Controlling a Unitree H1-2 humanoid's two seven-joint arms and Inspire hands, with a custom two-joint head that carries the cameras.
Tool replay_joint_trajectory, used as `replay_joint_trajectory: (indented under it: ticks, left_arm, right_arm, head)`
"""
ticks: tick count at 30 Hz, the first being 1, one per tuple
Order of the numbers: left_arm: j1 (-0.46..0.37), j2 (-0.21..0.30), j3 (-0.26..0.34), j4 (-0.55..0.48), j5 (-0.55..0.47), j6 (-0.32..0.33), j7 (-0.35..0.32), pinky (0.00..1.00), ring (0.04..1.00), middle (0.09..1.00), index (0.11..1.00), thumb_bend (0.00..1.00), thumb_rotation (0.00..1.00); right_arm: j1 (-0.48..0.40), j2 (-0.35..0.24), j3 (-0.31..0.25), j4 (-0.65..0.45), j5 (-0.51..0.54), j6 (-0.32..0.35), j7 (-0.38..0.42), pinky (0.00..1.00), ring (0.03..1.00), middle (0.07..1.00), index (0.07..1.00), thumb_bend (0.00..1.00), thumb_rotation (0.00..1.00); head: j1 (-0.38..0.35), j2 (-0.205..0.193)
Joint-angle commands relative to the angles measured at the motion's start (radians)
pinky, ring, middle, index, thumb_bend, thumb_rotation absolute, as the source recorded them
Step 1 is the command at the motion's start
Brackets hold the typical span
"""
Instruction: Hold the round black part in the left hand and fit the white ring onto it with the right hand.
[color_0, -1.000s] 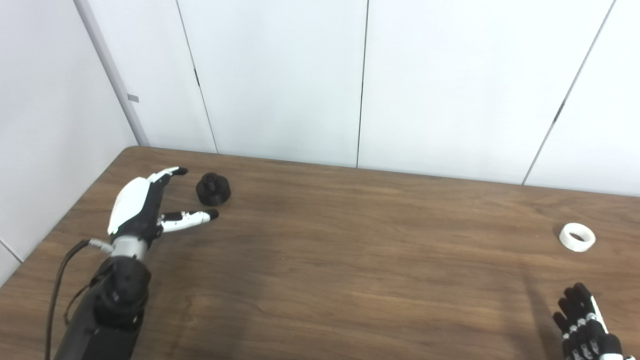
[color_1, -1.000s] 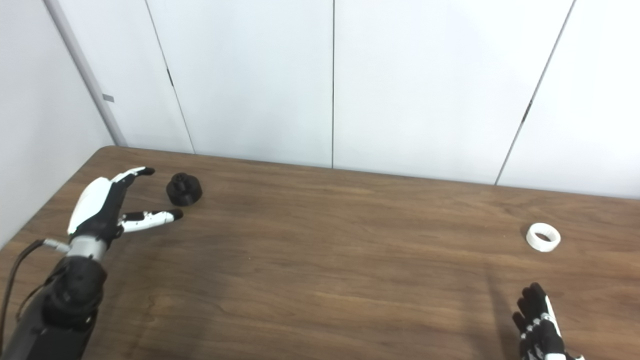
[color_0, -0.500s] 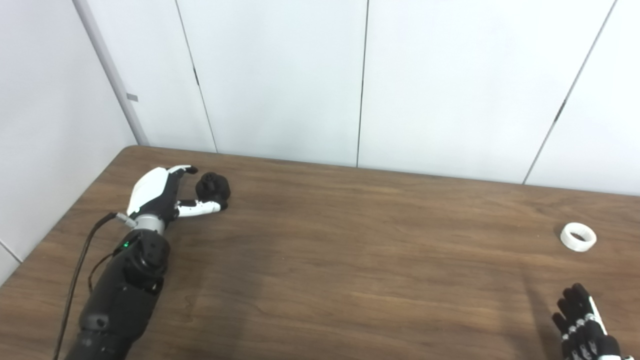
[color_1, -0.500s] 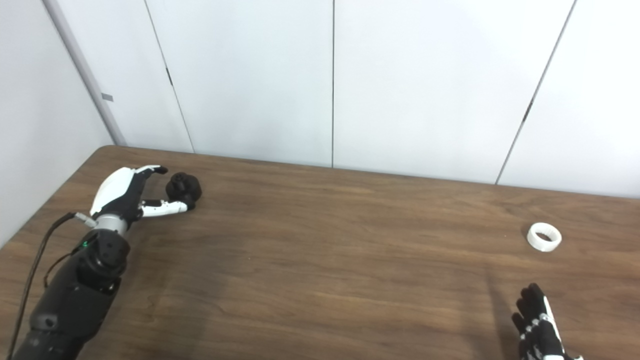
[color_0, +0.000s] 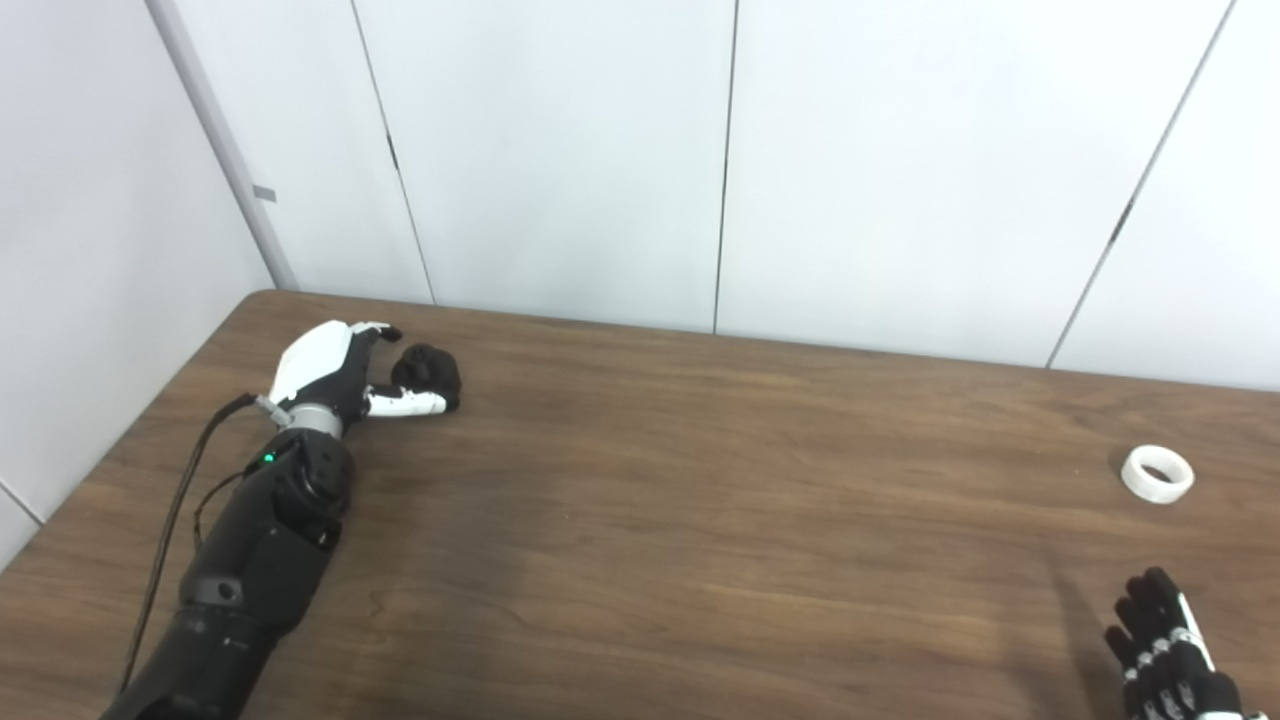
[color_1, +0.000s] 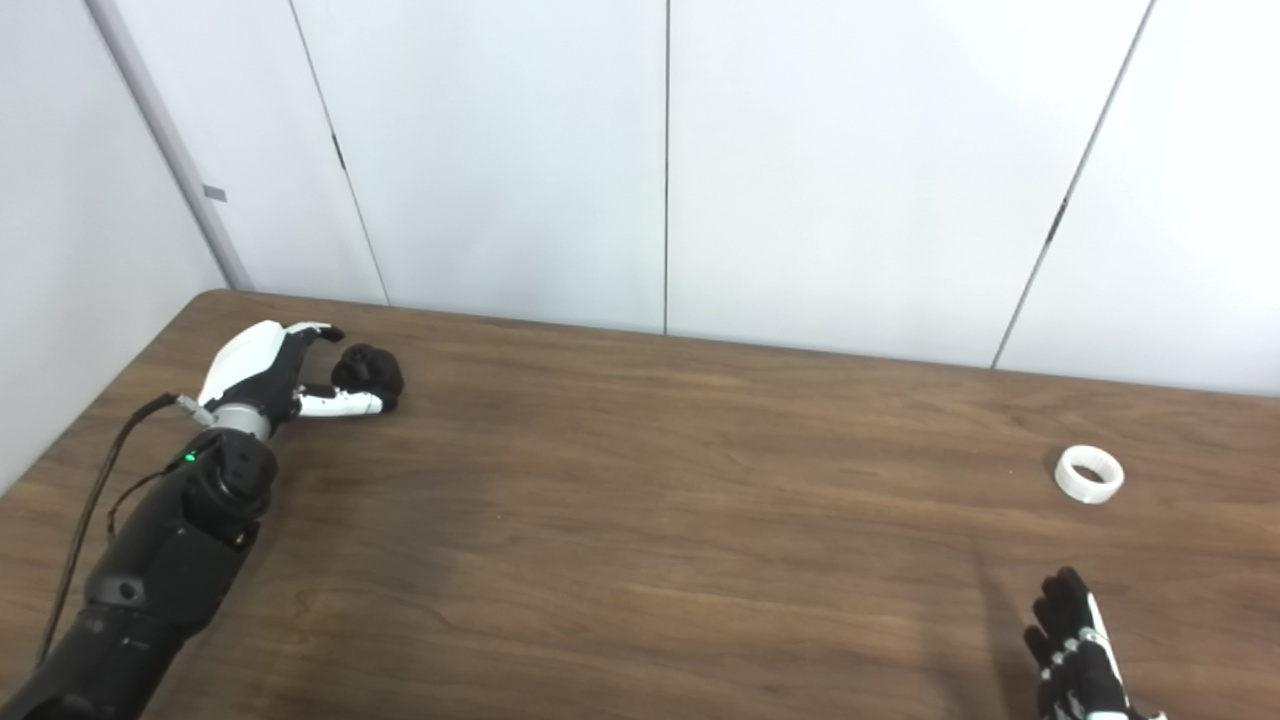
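The round black part (color_0: 430, 368) rests on the table near the far left corner. My left hand (color_0: 335, 375) has come up against it from the left. Its thumb lies along the part's near side and its fingers (color_0: 372, 331) arch over the far side, still spread, with no firm hold to be seen. The white ring (color_0: 1157, 474) lies flat on the table at the far right, on its own. My right hand (color_0: 1165, 650) is low at the bottom right edge, well short of the ring, with its fingers stretched out and holding nothing.
The brown wooden table (color_0: 700, 520) runs up to white wall panels at the back and on the left. A black cable (color_0: 170, 520) trails beside my left forearm.
My left arm has reached forward and to the right, bringing the hand from short of the black part to around it, with the thumb against its near side. The right hand and ring have stayed put.
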Motion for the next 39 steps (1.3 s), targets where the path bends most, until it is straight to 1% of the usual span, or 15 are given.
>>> replay_joint_trajectory:
  ticks: [1, 3, 8, 12, 17, 22, 26, 30, 35, 39]
  left_arm:
    - [-0.059, 0.042, -0.001, -0.005, 0.025, 0.006, 0.022, 1.0, 0.993, 0.934, 0.828, 0.93, 0.38]
    - [-0.062, 0.044, -0.007, 0.0, 0.026, 0.013, 0.024, 1.0, 0.991, 0.932, 0.823, 0.93, 0.37]
    - [-0.069, 0.045, -0.011, 0.027, 0.02, 0.008, 0.037, 1.0, 0.982, 0.924, 0.808, 0.92, 0.35]
    - [-0.076, 0.045, -0.019, 0.037, 0.022, 0.019, 0.031, 1.0, 0.982, 0.923, 0.807, 0.92, 0.36]
    - [-0.079, 0.044, -0.022, 0.044, 0.01, 0.015, 0.02, 1.0, 0.983, 0.923, 0.79, 0.91, 0.34]
    - [-0.081, 0.034, -0.019, 0.056, -0.007, -0.006, 0.025, 1.0, 0.978, 0.913, 0.773, 0.91, 0.33]
    - [-0.085, 0.027, -0.022, 0.058, -0.015, -0.002, 0.029, 1.0, 0.978, 0.911, 0.77, 0.9, 0.32]
    - [-0.089, 0.022, -0.024, 0.061, -0.02, 0.0, 0.029, 1.0, 0.981, 0.915, 0.767, 0.91, 0.33]
    - [-0.091, 0.014, -0.023, 0.052, -0.024, 0.012, 0.03, 1.0, 0.982, 0.915, 0.766, 0.91, 0.32]
    - [-0.091, 0.011, -0.019, 0.052, -0.032, 0.007, 0.032, 1.0, 0.978, 0.909, 0.768, 0.9, 0.31]
  right_arm:
    - [0.012, 0.008, 0.007, 0.052, 0.0, -0.01, 0.009, 1.0, 1.0, 1.0, 1.0, 0.56, 1.0]
    - [0.012, 0.008, 0.006, 0.055, 0.002, -0.016, 0.011, 1.0, 1.0, 1.0, 1.0, 0.56, 1.0]
    - [0.016, 0.008, 0.005, 0.051, 0.001, -0.008, 0.012, 1.0, 1.0, 1.0, 1.0, 0.56, 1.0]
    - [0.018, 0.006, 0.004, 0.049, 0.003, -0.008, 0.014, 1.0, 1.0, 1.0, 1.0, 0.56, 1.0]
    - [0.023, 0.01, 0.004, 0.04, -0.002, -0.003, 0.01, 1.0, 1.0, 1.0, 1.0, 0.56, 1.0]
    - [0.026, 0.013, 0.004, 0.037, 0.0, 0.001, 0.01, 1.0, 1.0, 1.0, 1.0, 0.56, 1.0]
    - [0.027, 0.016, 0.004, 0.036, -0.004, 0.001, 0.007, 1.0, 1.0, 1.0, 1.0, 0.56, 1.0]
    - [0.027, 0.017, 0.005, 0.037, -0.005, 0.0, 0.007, 1.0, 1.0, 1.0, 1.0, 0.56, 1.0]
    - [0.028, 0.018, 0.005, 0.03, -0.004, 0.008, 0.007, 1.0, 1.0, 1.0, 1.0, 0.56, 1.0]
    - [0.03, 0.018, 0.006, 0.027, -0.014, 0.011, 0.003, 1.0, 1.0, 1.0, 1.0, 0.57, 1.0]
  head:
    - [0.002, 0.002]
    - [0.002, 0.002]
    - [0.001, 0.004]
    - [0.0, 0.006]
    - [-0.001, 0.009]
    - [-0.005, 0.009]
    - [-0.006, 0.009]
    - [-0.009, 0.009]
    - [-0.008, 0.01]
    - [-0.012, 0.012]
